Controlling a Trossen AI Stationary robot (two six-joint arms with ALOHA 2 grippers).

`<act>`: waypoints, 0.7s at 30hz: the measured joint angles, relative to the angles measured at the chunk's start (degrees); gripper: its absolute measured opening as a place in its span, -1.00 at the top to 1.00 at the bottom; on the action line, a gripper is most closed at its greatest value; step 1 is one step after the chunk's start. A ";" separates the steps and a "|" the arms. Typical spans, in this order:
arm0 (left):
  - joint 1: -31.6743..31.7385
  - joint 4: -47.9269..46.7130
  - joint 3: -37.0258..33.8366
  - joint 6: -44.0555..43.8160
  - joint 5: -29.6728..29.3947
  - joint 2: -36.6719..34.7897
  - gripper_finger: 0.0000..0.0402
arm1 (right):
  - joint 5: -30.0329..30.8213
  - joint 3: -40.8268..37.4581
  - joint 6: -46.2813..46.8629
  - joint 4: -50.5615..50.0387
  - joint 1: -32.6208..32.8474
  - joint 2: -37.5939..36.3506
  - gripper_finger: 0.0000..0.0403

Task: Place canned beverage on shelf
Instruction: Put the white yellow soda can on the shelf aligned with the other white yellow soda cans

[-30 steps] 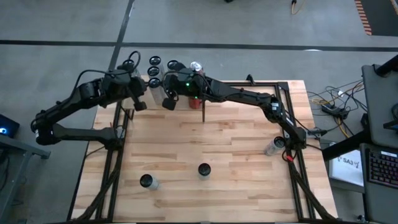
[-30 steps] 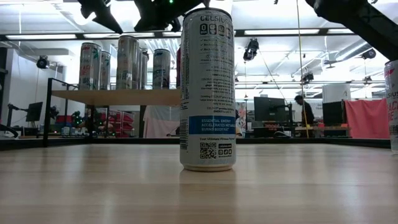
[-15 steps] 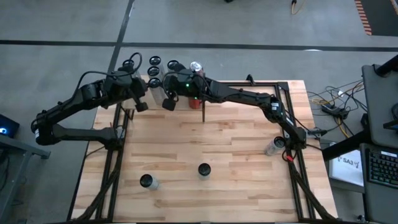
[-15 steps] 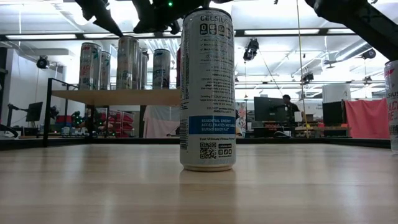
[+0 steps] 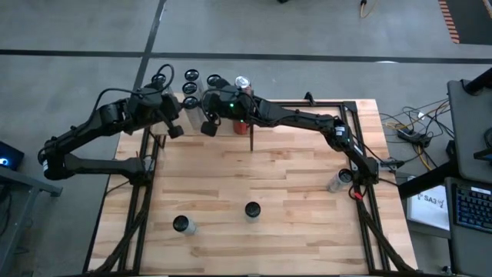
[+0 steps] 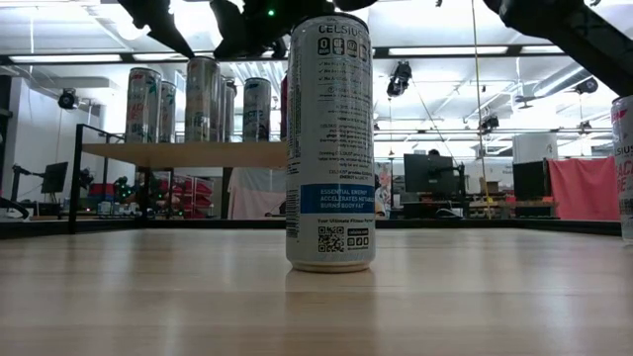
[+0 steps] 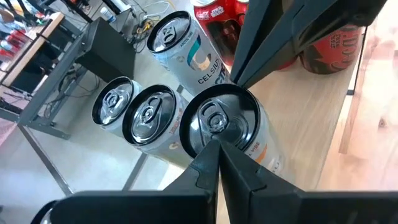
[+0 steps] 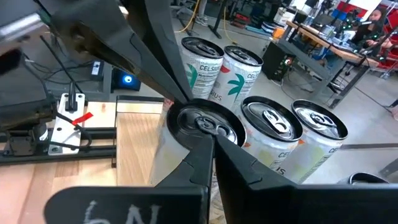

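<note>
The shelf (image 6: 188, 153) stands at the table's far left and carries several tall silver cans (image 7: 149, 118) and red cans (image 7: 329, 50). Both grippers hover over the shelf, shut, tips meeting from opposite sides above one silver can (image 7: 227, 121). My left gripper (image 7: 216, 146) comes from the left, slanting down. My right gripper (image 8: 210, 140) reaches in nearly level from the right. In the high view they show as left gripper (image 5: 175, 131) and right gripper (image 5: 207, 127). The can stands upright on its base among the others. My left gripper has its shut fingertips (image 7: 211, 149) over the near edge of the can's top (image 7: 217, 118); I cannot tell whether they touch it. My right gripper has its shut fingertips (image 8: 202, 146) at the rim of the same can's top (image 8: 205, 121); touching or just above, I cannot tell.
Three more cans stand upright on the tabletop: one near the middle front (image 5: 251, 209), one at the front left (image 5: 182, 225), one by the right edge (image 5: 338, 181). The middle one (image 6: 329, 143) fills the low view. A black frame (image 5: 361, 138) rims the table.
My left gripper has rolled slightly about its own axis while staying in place over the shelf. The cans have not moved. A person in the room behind the table has walked toward the left.
</note>
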 joint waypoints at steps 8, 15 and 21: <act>-0.04 -0.50 1.64 -2.30 2.20 0.07 1.00 | -0.02 -0.14 -0.02 0.22 -0.79 0.00 0.95; -0.02 -0.44 1.89 -2.56 2.13 -0.01 1.00 | 0.00 -0.05 -0.63 -0.09 -0.90 0.00 0.96; -0.24 -0.46 1.92 -3.53 2.09 -1.14 1.00 | 0.02 0.05 -0.63 -1.43 -0.26 -1.38 0.96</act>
